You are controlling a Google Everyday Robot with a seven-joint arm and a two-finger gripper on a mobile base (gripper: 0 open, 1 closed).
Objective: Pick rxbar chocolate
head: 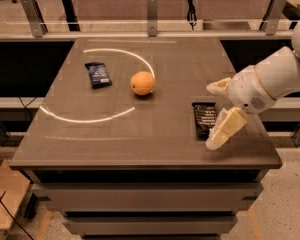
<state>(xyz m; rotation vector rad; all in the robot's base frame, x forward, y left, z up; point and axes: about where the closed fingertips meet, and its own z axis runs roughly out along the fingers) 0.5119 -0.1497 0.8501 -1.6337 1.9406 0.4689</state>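
Black rxbar chocolate [204, 119] (white text unreadable) lies by the gripper [212, 115], fingers [228, 127] spread apart.

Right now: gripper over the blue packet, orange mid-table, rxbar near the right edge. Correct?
No. In the camera view the gripper is open beside the rxbar, not over the blue packet, which lies far left of it. Orange mid-table and rxbar near the right edge are right.
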